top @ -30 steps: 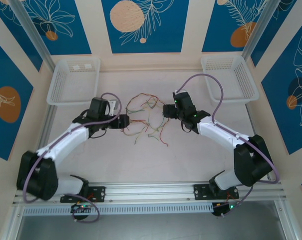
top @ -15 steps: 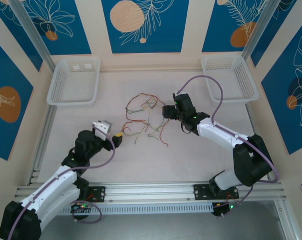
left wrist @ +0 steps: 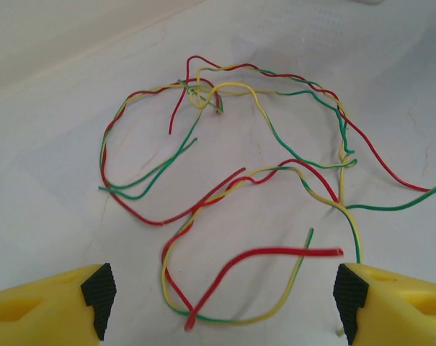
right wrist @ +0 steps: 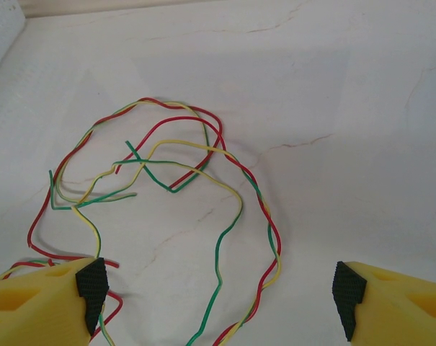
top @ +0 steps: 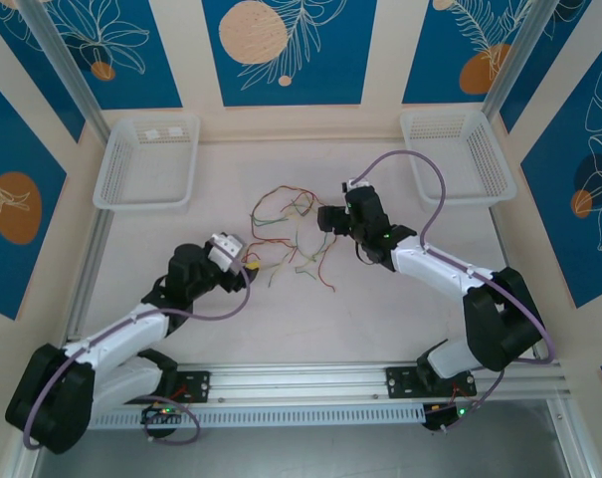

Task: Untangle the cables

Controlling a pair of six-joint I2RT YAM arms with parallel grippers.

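Observation:
The cables [top: 293, 239] are a loose tangle of thin red, green and yellow wires lying mid-table. My left gripper [top: 249, 267] sits at the tangle's near-left edge, open. In the left wrist view, a loose red wire end [left wrist: 278, 251] and a yellow-green loop lie on the table between the yellow fingers [left wrist: 99, 297] of that gripper [left wrist: 223, 303]. My right gripper [top: 325, 219] is at the tangle's right side, open. In the right wrist view, a green wire [right wrist: 220, 282] and a twisted red-yellow-green strand [right wrist: 276, 253] run between the spread fingers of the right gripper [right wrist: 218, 288], untouched.
White mesh baskets stand at the back left [top: 146, 159] and back right [top: 458, 154]. A metal rail [top: 301, 378] with both arm bases runs along the near edge. Bare pale tabletop surrounds the tangle.
The left arm pulled back to the near left, then came forward again to the tangle's near-left edge. The right gripper edged slightly left. The wires lie much as before.

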